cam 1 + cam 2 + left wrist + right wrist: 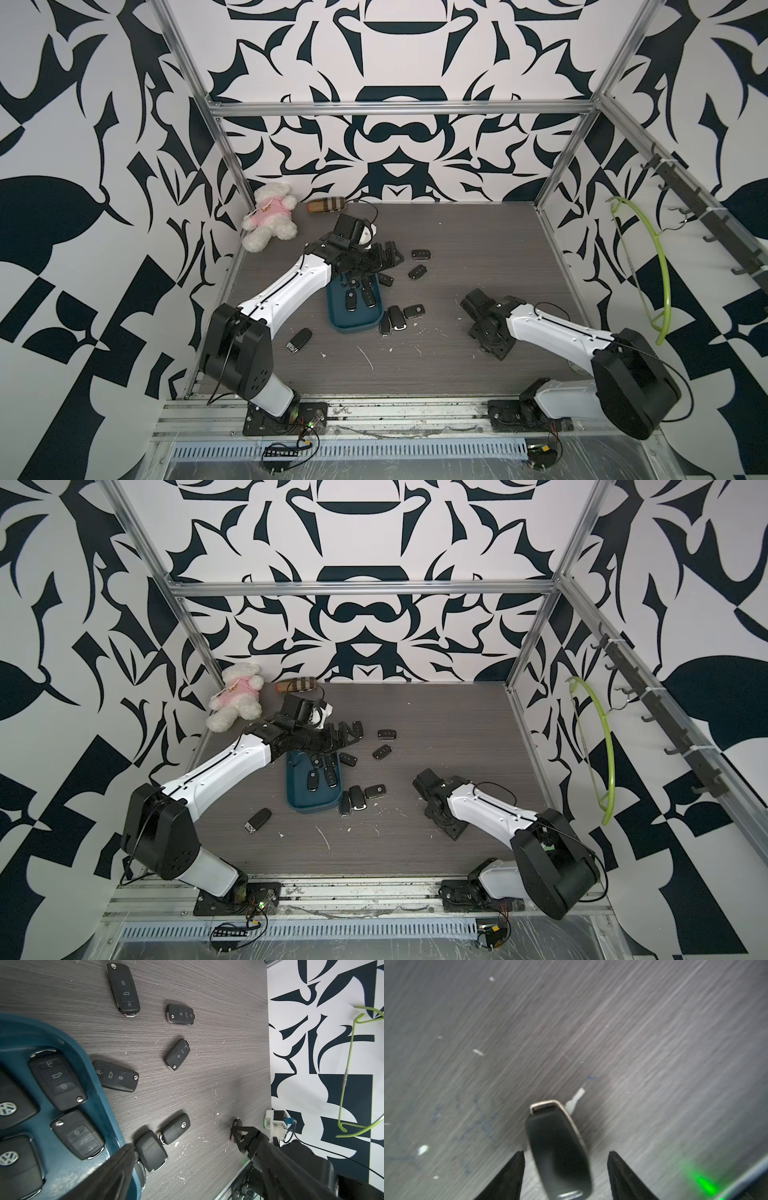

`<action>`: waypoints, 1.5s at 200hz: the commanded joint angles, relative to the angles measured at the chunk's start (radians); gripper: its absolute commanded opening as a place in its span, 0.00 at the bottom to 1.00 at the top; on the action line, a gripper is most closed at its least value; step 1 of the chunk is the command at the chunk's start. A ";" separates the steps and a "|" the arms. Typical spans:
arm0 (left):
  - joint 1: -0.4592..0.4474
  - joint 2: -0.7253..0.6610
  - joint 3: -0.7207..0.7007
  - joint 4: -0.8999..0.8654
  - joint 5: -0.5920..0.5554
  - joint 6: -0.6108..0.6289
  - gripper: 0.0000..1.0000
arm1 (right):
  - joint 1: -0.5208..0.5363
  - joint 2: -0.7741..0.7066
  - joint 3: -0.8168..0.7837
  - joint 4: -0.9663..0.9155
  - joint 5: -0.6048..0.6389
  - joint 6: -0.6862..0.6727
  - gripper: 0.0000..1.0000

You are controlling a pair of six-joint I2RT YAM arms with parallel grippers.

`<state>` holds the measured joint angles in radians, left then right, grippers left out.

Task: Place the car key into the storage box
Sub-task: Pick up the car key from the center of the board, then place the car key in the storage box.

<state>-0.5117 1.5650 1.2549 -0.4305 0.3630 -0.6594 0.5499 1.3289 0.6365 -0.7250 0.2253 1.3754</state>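
Car key (552, 1136) lies on the table (478, 249), well apart from the storage box (357, 326), between my right pincer's (564, 1155) open jaws, untouched. I'd centre, squeeze its long sides, then lift straight. Left pincer (390, 257) gapes empty.

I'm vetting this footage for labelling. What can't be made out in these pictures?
Right wrist view: the car key within the right gripper is blurred, its near end cut off by the picture's edge.
Both top views: the left arm hides the storage box's far end.
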 commanded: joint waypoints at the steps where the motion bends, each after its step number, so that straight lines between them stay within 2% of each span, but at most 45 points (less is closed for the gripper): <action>1: -0.001 -0.006 0.016 -0.014 0.002 0.017 0.99 | -0.016 0.001 -0.025 0.038 -0.030 0.013 0.64; 20: -0.001 -0.013 0.011 -0.017 -0.003 0.017 0.99 | -0.018 -0.010 -0.028 0.035 -0.029 0.006 0.59; 60: -0.001 -0.019 0.004 -0.020 -0.007 0.015 0.99 | -0.018 -0.014 0.016 -0.017 0.009 -0.041 0.39; 108: -0.001 -0.038 -0.001 -0.031 -0.029 0.008 0.99 | 0.010 0.023 0.216 -0.147 0.120 -0.142 0.39; 144: 0.009 -0.081 -0.028 -0.076 -0.138 0.000 0.99 | 0.075 0.073 0.374 -0.154 0.163 -0.205 0.39; 171: 0.047 -0.146 -0.064 -0.115 -0.221 -0.014 0.99 | 0.137 0.172 0.533 -0.154 0.181 -0.267 0.39; 203: 0.143 -0.248 -0.126 -0.171 -0.300 -0.042 0.99 | 0.205 0.313 0.726 -0.131 0.166 -0.335 0.39; 248: 0.258 -0.422 -0.210 -0.242 -0.372 -0.050 0.99 | 0.281 0.527 0.971 -0.080 0.075 -0.422 0.38; 300: 0.295 -0.566 -0.259 -0.339 -0.428 -0.033 0.99 | 0.362 0.781 1.270 -0.076 -0.005 -0.492 0.36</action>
<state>-0.2245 1.0447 1.0187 -0.6861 -0.0257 -0.7063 0.8799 2.0571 1.7847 -0.8074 0.2588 0.9409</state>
